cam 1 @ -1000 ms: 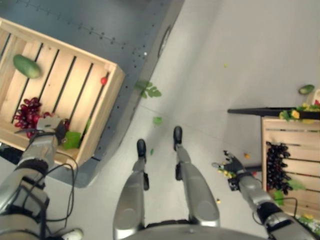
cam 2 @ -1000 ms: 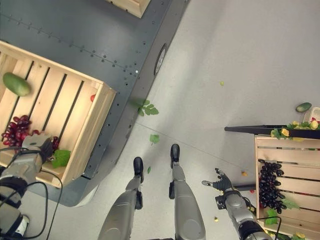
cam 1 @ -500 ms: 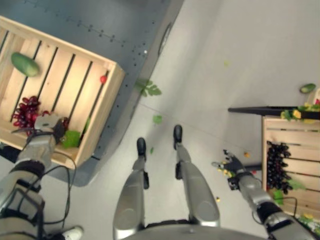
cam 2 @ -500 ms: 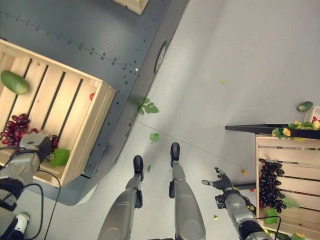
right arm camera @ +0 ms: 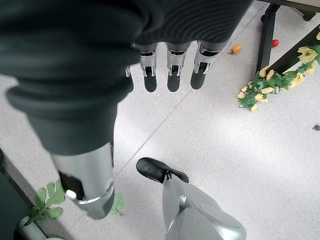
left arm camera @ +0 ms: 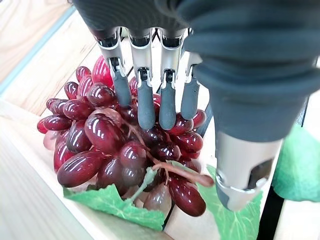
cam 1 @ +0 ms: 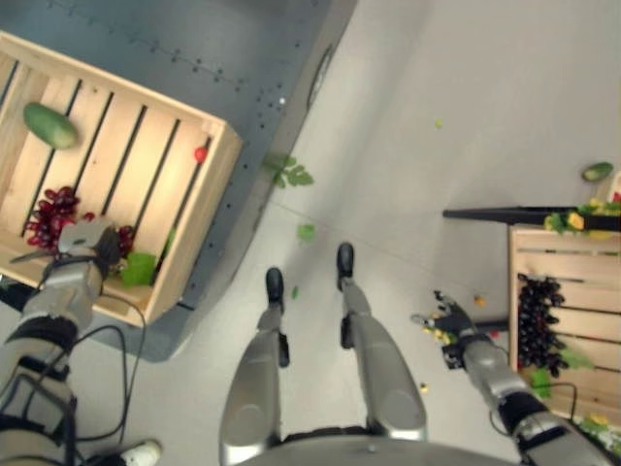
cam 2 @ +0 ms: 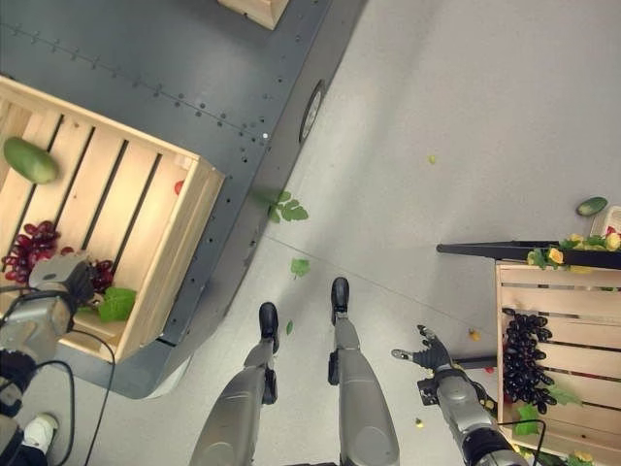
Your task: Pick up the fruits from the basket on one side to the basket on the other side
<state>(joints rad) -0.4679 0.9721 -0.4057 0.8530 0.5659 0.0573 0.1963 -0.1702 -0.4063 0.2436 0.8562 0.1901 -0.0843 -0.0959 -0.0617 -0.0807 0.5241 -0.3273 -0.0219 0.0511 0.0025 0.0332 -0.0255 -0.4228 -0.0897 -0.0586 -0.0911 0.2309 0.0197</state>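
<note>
A wooden crate (cam 1: pixel 210 199) at the left holds a bunch of red grapes (cam 1: pixel 50 212), a green fruit (cam 1: pixel 49 124) and a small red fruit (cam 1: pixel 201 153). My left hand (cam 1: pixel 82 241) hovers over the near part of the grapes (left arm camera: pixel 100 145); its fingers (left arm camera: pixel 145 107) lie straight on top of the bunch, the thumb (left arm camera: pixel 240 170) apart, so it is open. A second wooden crate (cam 1: pixel 529 243) at the right carries dark grapes (cam 1: pixel 537 320). My right hand (cam 1: pixel 451 320) hangs open over the floor, left of that crate.
The left crate stands on a dark metal platform (cam 1: pixel 194 39). A green leaf (cam 1: pixel 139 269) lies beside the red grapes. Loose leaves (cam 1: pixel 288 175), a small orange fruit (cam 1: pixel 478 302) and a green fruit (cam 1: pixel 595 172) lie on the floor. A black bar (cam 1: pixel 505 214) runs behind the right crate.
My left hand has drifted slightly to the left over the red grapes. The right hand has stayed still.
</note>
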